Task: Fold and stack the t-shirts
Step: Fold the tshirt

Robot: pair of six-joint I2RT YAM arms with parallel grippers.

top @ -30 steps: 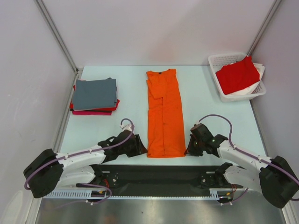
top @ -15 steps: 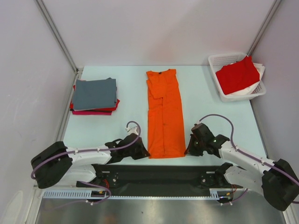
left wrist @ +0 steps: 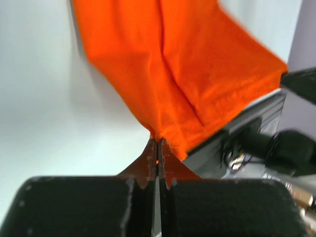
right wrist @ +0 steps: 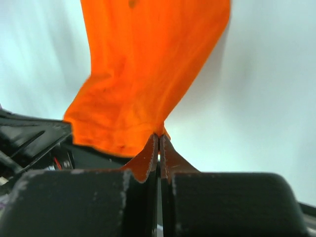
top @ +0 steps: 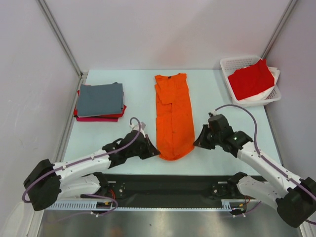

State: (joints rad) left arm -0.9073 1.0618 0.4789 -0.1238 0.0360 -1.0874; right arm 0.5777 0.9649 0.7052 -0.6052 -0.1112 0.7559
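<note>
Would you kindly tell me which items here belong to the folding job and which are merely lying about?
Job: orange t-shirt, held at its near corners by the left tool and right tool; grey t-shirt topping the folded pile; red t-shirt in the white basket.
Lying about: white basket.

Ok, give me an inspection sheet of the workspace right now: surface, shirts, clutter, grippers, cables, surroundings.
Surface: pale table, with a black strip along its near edge.
Job's things: orange t-shirt folded into a long strip at centre, its near hem raised off the table. The folded stack sits far left, grey on top with red and magenta edges below. A red t-shirt lies in the basket.
Clutter: white basket at the far right corner.
Grippers: left gripper and right gripper are each shut on a near hem corner of the orange t-shirt.
Cables: left cable and right cable, both purple, loop above the wrists, off the cloth.
Surroundings: white walls, metal frame posts.
</note>
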